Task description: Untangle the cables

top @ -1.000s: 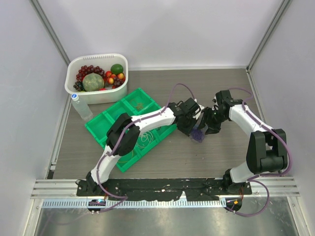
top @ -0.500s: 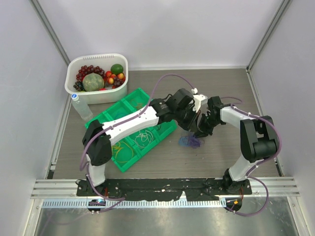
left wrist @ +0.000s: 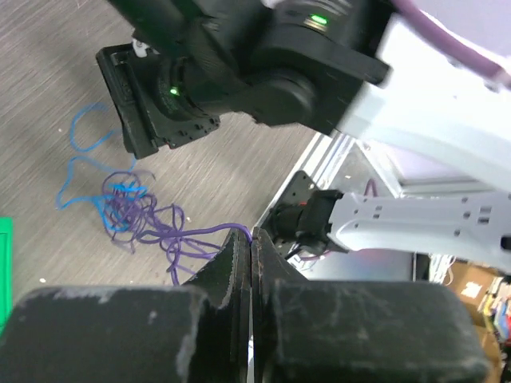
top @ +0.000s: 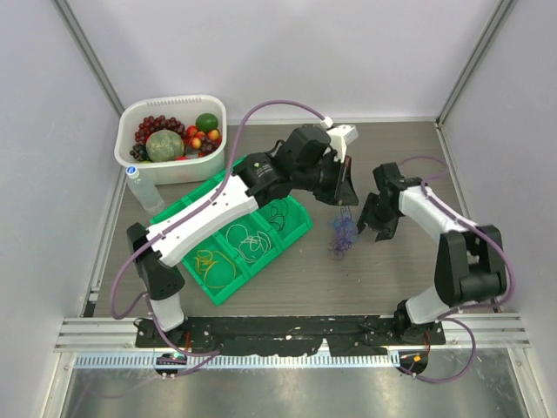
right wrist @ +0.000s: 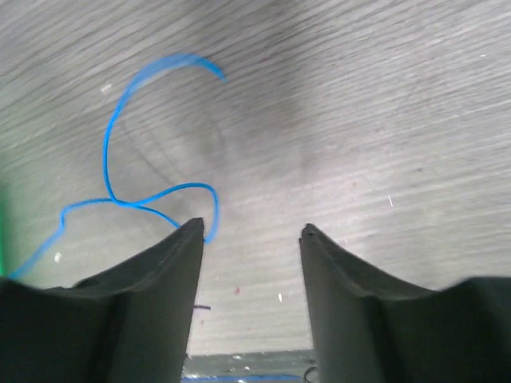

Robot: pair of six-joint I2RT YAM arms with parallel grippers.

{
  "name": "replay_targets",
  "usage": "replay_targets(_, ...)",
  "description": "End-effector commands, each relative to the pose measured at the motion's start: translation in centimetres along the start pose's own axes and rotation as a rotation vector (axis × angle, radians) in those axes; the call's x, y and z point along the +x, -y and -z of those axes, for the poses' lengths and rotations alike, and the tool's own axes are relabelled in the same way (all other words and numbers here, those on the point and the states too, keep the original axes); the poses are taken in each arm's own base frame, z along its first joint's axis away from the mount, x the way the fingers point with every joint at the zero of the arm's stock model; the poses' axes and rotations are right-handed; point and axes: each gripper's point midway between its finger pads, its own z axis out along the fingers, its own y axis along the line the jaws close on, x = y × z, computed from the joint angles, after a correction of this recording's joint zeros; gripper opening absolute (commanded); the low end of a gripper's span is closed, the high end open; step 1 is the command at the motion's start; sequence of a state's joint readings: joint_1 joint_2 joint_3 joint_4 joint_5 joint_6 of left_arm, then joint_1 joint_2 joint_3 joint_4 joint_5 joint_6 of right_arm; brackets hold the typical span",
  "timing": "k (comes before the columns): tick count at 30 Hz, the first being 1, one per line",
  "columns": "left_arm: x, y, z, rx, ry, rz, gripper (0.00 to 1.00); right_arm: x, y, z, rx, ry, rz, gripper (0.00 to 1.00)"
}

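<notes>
The left jaws pinch a purple cable that trails down to a purple and blue tangle of cables on the tabletop, just right of the green tray. The right jaws stand spread beyond the tangle, a blue cable beside one fingertip.

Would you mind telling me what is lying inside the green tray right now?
The green tray holds black loops, white loops and yellow loops in separate compartments. The left arm hides its far compartments.
</notes>
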State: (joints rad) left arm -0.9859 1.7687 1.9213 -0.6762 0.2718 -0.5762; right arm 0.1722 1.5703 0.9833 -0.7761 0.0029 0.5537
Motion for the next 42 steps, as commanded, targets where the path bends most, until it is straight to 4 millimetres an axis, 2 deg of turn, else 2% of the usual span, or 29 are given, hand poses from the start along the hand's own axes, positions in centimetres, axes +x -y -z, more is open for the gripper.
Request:
replay_targets(1,1.0,-2.1,-1.0,-0.124,-0.083,0.175,0.00,-2.0,-1.5,8.1,-0.180,0.163,-0.021,0.64)
replay_targets(4,1.7,-4.2,-2.1,-0.169,-0.131,0.288,0.00,-0.7,-3.7,12.3,-0.385,0.191,0.008,0.67)
replay_targets(5,1.8,-4.6,-2.4,-0.171,-0.137,0.321,0.00,0.1,-3.6,12.5,-0.396,0.174,-0.001,0.68)
replay_targets(6,1.7,-4.7,-2.6,-0.162,-0.138,0.335,0.00,0.9,-4.3,14.0,-0.469,0.180,-0.005,0.68)
replay_targets(7,1.6,-4.8,-2.9,-0.158,-0.135,0.349,0.00,1.5,-4.8,14.0,-0.516,0.173,-0.006,0.68)
replay_targets(8,1.3,-4.8,-3.1,-0.153,-0.128,0.366,0.00,2.1,-5.8,15.8,-0.621,0.196,-0.006,0.68)
replay_targets(9,1.2,-4.8,-3.3,-0.149,-0.130,0.389,0.00,2.8,-6.2,15.8,-0.664,0.185,-0.009,0.68)
replay_targets(10,0.9,-4.7,-3.2,-0.146,-0.129,0.413,0.00,3.1,-6.9,17.6,-0.756,0.227,-0.007,0.68)
replay_targets(11,0.8,-4.7,-3.2,-0.145,-0.131,0.434,0.00,3.7,-6.8,17.3,-0.772,0.229,-0.011,0.68)
replay_targets(12,0.8,-4.8,-3.2,-0.151,-0.135,0.454,0.00,3.8,-7.0,18.6,-0.817,0.281,0.003,0.68)
replay_targets(15,0.7,-5.0,-3.0,-0.152,-0.146,0.514,0.00,4.3,-6.7,19.3,-0.854,0.348,0.041,0.68)
replay_targets(16,0.8,-4.9,-2.9,-0.144,-0.154,0.533,0.00,4.3,-7.0,20.3,-0.891,0.387,0.079,0.67)
replay_targets(20,0.9,-4.1,-2.9,-0.098,-0.186,0.571,0.00,4.0,-7.3,21.2,-0.934,0.468,0.147,0.67)
replay_targets(22,0.9,-3.8,-3.0,-0.082,-0.189,0.588,0.00,3.9,-7.9,21.2,-0.961,0.470,0.177,0.67)
replay_targets(25,0.5,-3.1,-2.8,-0.046,-0.183,0.598,0.00,3.8,-8.3,20.0,-0.944,0.447,0.210,0.67)
replay_targets(29,0.3,-2.4,-2.3,-0.018,-0.172,0.617,0.00,4.1,-7.8,18.8,-0.904,0.440,0.246,0.66)
replay_targets(34,0.0,-1.0,-1.6,0.028,-0.153,0.641,0.00,4.7,-8.2,17.5,-0.922,0.417,0.240,0.63)
replay_targets(38,-0.3,0.6,-0.9,0.056,-0.143,0.630,0.00,3.9,-8.3,16.9,-0.897,0.440,0.226,0.64)
replay_targets(40,-0.4,1.2,-0.7,0.069,-0.136,0.624,0.00,3.9,-9.1,16.3,-0.905,0.414,0.210,0.62)
replay_targets(42,-0.4,1.6,-0.4,0.070,-0.142,0.620,0.00,3.6,-9.2,15.2,-0.868,0.396,0.175,0.51)
